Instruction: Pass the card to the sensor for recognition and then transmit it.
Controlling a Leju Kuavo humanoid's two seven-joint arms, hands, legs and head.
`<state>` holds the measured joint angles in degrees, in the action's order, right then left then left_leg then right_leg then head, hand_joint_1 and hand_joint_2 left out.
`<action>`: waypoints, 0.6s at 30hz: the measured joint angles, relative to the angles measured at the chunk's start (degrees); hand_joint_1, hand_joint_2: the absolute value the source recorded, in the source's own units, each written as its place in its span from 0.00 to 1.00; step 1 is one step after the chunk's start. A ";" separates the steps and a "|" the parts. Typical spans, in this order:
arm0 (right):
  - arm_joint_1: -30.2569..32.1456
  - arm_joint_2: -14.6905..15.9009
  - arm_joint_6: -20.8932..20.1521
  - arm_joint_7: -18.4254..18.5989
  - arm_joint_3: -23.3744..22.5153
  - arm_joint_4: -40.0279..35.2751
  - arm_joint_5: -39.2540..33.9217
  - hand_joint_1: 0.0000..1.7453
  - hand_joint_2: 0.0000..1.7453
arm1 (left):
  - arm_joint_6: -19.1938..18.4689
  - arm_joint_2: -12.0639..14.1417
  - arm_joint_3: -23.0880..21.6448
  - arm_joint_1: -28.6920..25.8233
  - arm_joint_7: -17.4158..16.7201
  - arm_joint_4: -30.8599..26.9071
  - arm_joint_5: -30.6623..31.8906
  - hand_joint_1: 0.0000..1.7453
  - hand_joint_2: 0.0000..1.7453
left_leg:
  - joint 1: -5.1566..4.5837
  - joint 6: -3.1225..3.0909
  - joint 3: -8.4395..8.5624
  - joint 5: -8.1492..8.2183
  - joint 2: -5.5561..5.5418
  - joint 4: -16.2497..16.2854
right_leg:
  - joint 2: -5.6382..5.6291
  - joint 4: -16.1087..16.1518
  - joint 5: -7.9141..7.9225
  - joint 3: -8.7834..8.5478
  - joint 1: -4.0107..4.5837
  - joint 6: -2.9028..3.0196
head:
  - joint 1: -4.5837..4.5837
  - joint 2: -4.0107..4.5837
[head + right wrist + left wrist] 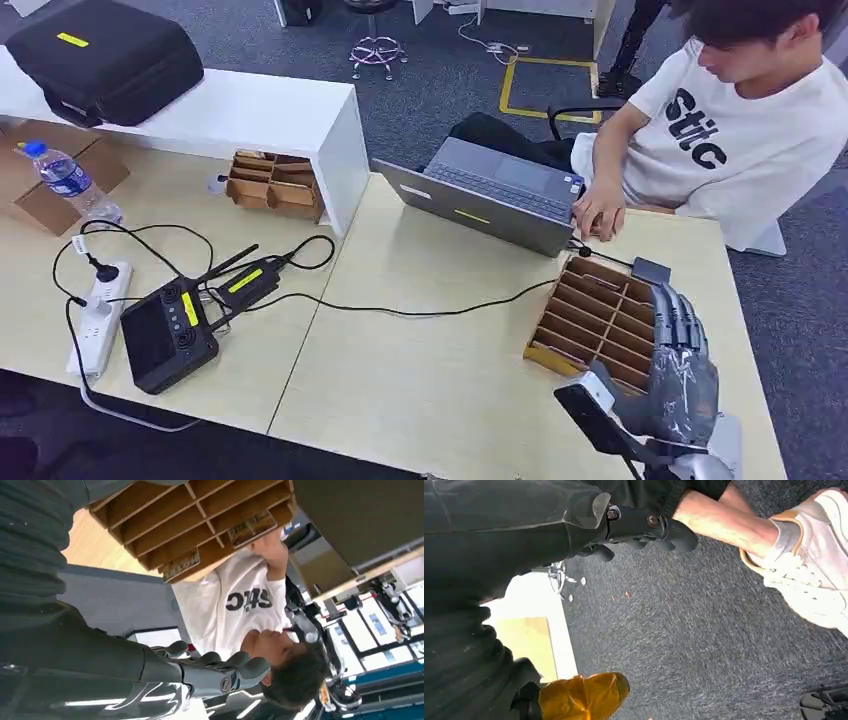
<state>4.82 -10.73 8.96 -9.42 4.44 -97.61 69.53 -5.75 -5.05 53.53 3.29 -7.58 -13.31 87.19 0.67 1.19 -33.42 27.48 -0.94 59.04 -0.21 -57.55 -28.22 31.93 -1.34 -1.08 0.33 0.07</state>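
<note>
A wooden slotted organizer lies at the table's right end. My right hand hovers over its near right corner with fingers stretched out and nothing in them. In the right wrist view the fingers reach forward empty, below the organizer. Two cards sit in its compartments. A small dark box on a cable lies just beyond the organizer. My left hand hangs over grey carpet, fingers loosely extended, holding nothing.
A person sits at the far right, one hand by an open laptop. A handheld controller, power strip, bottle, a second wooden organizer and a black case occupy the left. A shoe is near my left hand.
</note>
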 joint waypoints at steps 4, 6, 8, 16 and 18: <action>-2.89 0.02 0.72 2.72 0.52 5.05 1.53 0.00 1.00 | -0.11 0.07 -0.18 0.04 0.42 0.00 0.20 0.00 1.00 | 0.00 0.00 0.00 0.00 0.00 0.00 | -0.01 0.00 0.00 0.02 0.00 0.00 | 0.00 0.00; -5.16 0.31 2.06 4.04 -0.99 9.14 1.73 0.00 1.00 | -0.26 0.09 -0.57 0.06 0.48 0.00 0.28 0.00 1.00 | -0.01 0.00 0.00 0.00 0.01 0.00 | -0.01 0.00 0.00 0.03 -0.01 0.00 | 0.00 0.00; -7.14 0.68 2.78 3.43 -3.97 13.05 1.40 0.00 1.00 | -0.39 0.09 -0.83 0.08 0.48 0.00 0.33 0.00 1.00 | -0.01 0.00 -0.01 0.00 -0.04 0.01 | 0.02 0.01 0.00 0.01 -0.01 0.00 | -0.02 0.00; -9.44 0.90 3.21 2.12 -10.36 18.31 0.81 0.00 1.00 | -0.50 0.15 -0.85 0.04 0.48 0.00 0.35 0.00 1.00 | -0.02 0.00 -0.02 0.01 -0.02 0.03 | 0.01 0.01 0.00 0.04 -0.01 0.00 | 0.00 0.00; -9.70 0.90 3.21 2.12 -11.17 18.57 0.79 0.00 1.00 | -0.59 0.15 -0.85 0.05 0.48 0.00 0.35 0.00 1.00 | -0.01 0.00 -0.03 0.01 -0.02 0.03 | 0.01 0.00 0.00 0.04 -0.01 0.00 | 0.00 0.00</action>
<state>-4.88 -9.84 12.17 -7.30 -6.73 -79.03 70.31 -6.34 -4.90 52.68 3.34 -7.10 -13.31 87.54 0.65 1.19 -33.45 27.49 -0.96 59.07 -0.21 -57.55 -28.21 31.97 -1.35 -1.08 0.33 0.07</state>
